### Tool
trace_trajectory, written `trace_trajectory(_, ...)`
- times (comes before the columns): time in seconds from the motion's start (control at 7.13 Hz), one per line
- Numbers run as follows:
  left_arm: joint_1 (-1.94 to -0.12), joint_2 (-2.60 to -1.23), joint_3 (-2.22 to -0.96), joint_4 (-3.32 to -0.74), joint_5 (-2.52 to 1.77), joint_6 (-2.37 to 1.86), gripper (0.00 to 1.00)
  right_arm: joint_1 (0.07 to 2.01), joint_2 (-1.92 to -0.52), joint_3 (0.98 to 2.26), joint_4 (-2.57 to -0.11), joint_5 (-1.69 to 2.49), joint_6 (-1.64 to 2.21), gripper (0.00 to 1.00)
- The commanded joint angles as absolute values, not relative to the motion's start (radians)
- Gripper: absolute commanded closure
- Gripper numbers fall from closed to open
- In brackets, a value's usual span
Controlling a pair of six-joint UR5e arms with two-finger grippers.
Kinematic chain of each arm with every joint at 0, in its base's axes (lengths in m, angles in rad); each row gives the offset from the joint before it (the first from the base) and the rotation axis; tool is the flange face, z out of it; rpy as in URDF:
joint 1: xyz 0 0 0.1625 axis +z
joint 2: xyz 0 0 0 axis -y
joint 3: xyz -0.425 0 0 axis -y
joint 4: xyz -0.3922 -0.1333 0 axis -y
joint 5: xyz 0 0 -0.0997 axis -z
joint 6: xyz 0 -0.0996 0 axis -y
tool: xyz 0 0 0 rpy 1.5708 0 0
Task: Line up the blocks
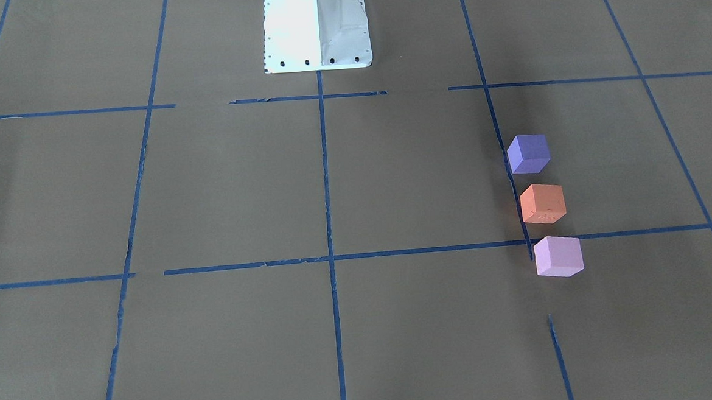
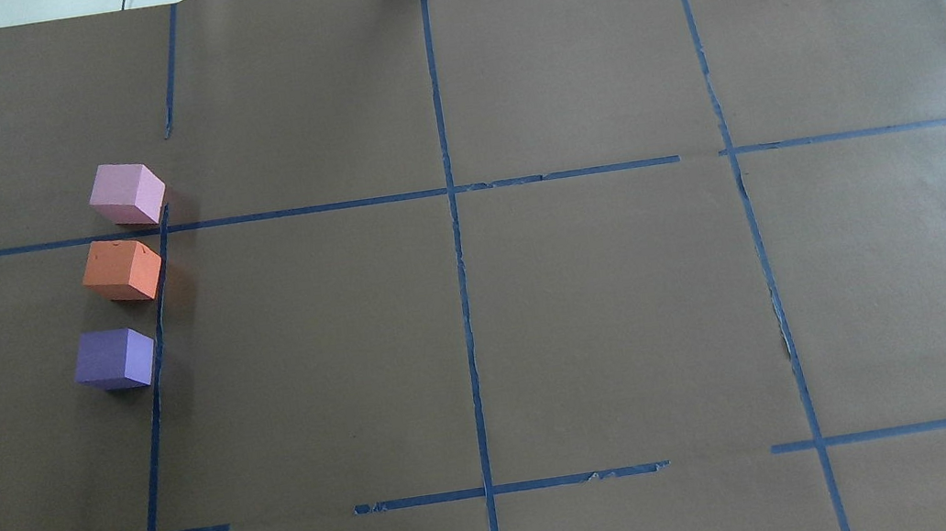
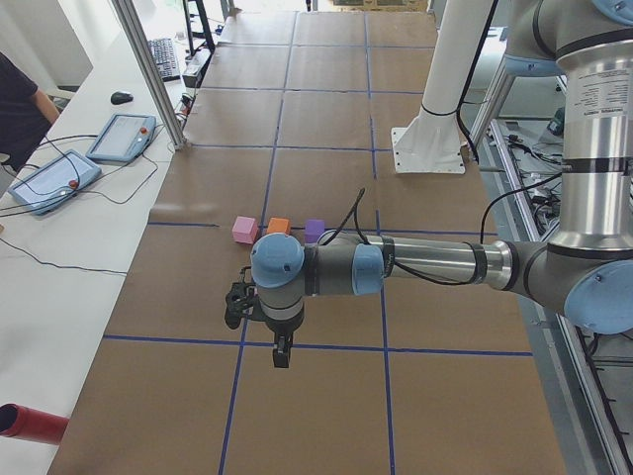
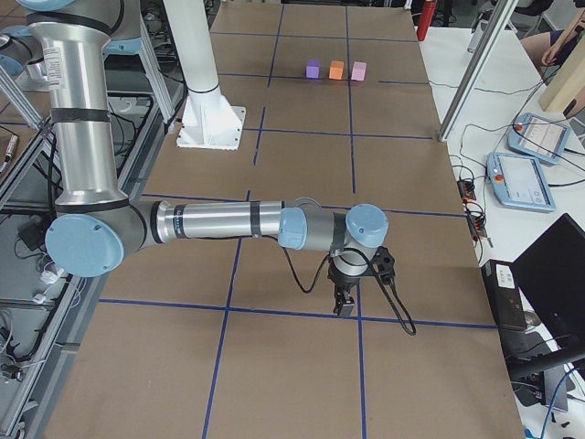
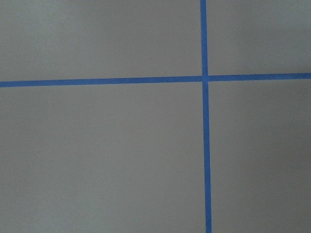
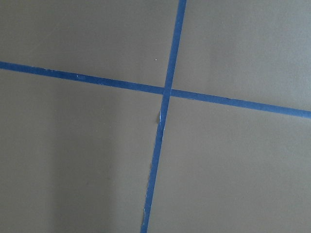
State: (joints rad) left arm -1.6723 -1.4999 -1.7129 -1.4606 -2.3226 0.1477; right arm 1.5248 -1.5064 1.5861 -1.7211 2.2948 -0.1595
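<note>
Three cubes stand in a straight row, slightly apart, along a blue tape line. The violet-blue block (image 1: 528, 154) (image 2: 114, 358) is nearest the robot, the orange block (image 1: 542, 203) (image 2: 122, 270) is in the middle, and the pale pink-lilac block (image 1: 558, 256) (image 2: 127, 194) is farthest. My left gripper (image 3: 282, 351) hangs over the table well away from the blocks. It shows only in the exterior left view, and I cannot tell if it is open. My right gripper (image 4: 345, 302) shows only in the exterior right view, at the table's far end from the blocks; its state is unclear too.
Brown paper with a grid of blue tape lines (image 2: 456, 240) covers the table. The white robot base (image 1: 316, 28) stands at the table's middle edge. Both wrist views show only paper and tape crossings. Tablets and cables (image 3: 49, 178) lie on the operators' side bench.
</note>
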Motion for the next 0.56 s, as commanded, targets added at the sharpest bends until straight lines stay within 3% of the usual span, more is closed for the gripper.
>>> trace_trajectory(0.0, -1.674, -1.511, -1.713, -1.462, -2.322, 0.204, 0.00, 1.526, -1.506, 1.586, -1.721, 2.295, -0.160, 0.00)
trace_trajectory(0.42, -1.674, -1.509, -1.695, -1.465, -2.326, 0.204, 0.00, 1.525, -1.506, 1.586, -1.721, 2.295, -0.160, 0.00)
